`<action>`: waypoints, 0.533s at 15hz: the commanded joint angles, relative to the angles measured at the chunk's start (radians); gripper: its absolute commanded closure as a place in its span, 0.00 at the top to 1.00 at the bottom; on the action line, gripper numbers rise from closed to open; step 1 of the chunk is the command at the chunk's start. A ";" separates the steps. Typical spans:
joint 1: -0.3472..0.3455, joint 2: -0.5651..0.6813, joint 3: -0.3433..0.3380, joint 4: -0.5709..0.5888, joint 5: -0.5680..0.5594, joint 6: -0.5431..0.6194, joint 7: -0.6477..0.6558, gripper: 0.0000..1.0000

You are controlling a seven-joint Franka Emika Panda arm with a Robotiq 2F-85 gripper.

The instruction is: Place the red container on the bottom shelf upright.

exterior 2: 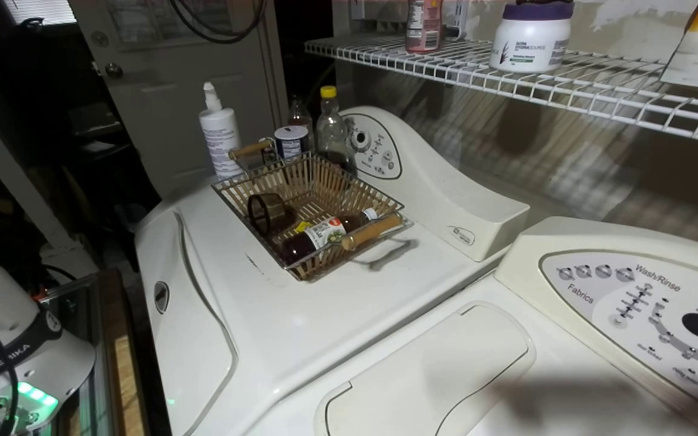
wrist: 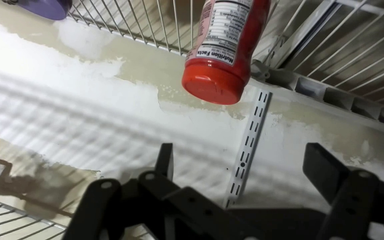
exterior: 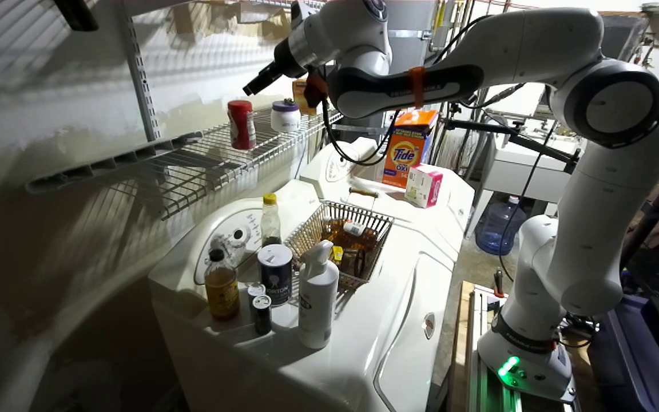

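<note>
- In an exterior view, the red container point(exterior: 242, 127) stands upright on the bottom shelf point(exterior: 209, 187), a white wire rack; its walls hide what is inside.
- The claw point(exterior: 251, 90) tilts downward above the red container's lid, near but apart from it; its spread cannot be told here.
- Beside the container is a white jar point(exterior: 285, 118) with a purple lid, contents hidden.
- On a white machine point(exterior: 364, 326) below stand a yellow-capped clear bottle point(exterior: 270, 222) with dark liquid low down, a dark-capped amber bottle point(exterior: 222, 289), a dark blue canister point(exterior: 276, 273), two small shakers point(exterior: 262, 316) and a white spray bottle point(exterior: 317, 303).
- In an exterior view, the slatted basket point(exterior 2: 358, 184) holds a white-capped bottle point(exterior 2: 328, 233) with dark contents, lying down, and a brown round-rimmed vessel point(exterior 2: 269, 213) on its side; a bit of yellow point(exterior 2: 302, 227) between them is too small to make out.
- The red container point(exterior 2: 423, 27) shows there on the wire shelf too, its top cut off by the edge of the view.
- In the wrist view, the claw's fingers point(wrist: 164, 160) are spread wide apart. The red container is beyond their tips, higher in the view and roughly in line with the gap, apart from both, its red lid toward them.
</note>
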 commanded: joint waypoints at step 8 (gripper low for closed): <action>0.000 -0.032 0.006 -0.020 -0.081 -0.026 0.031 1.00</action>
